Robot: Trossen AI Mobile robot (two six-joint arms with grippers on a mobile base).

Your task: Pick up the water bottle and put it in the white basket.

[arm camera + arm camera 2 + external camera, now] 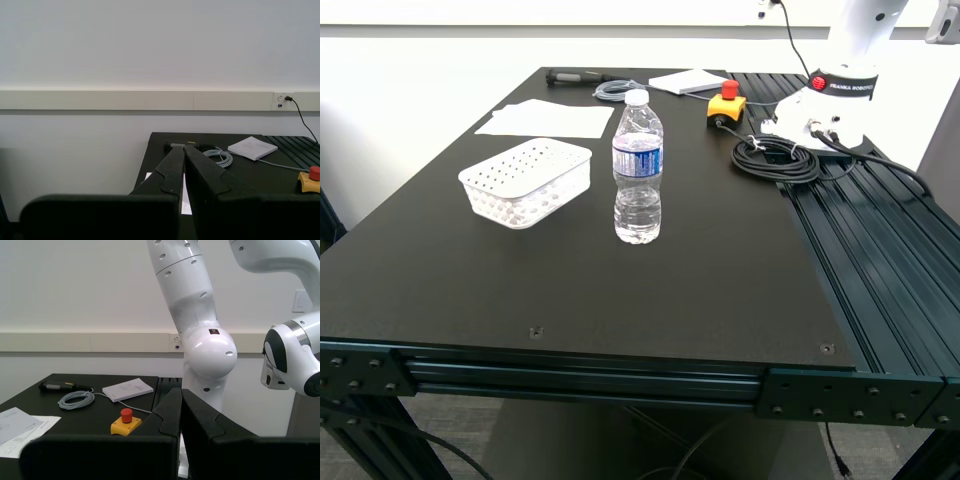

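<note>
Water bottle point(638, 166): upright, at 3 o'clock of white basket point(527, 180), just beside it. First gripper point(183, 151), second gripper point(180, 392): both closed, empty. Advice: open wide, grasp at label, keep vertical

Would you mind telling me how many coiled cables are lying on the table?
2. A grey coiled cable lies at the far edge near the white booklet; a black coiled cable lies by the white robot base toward the exterior view's right. None seem hidden.
</note>
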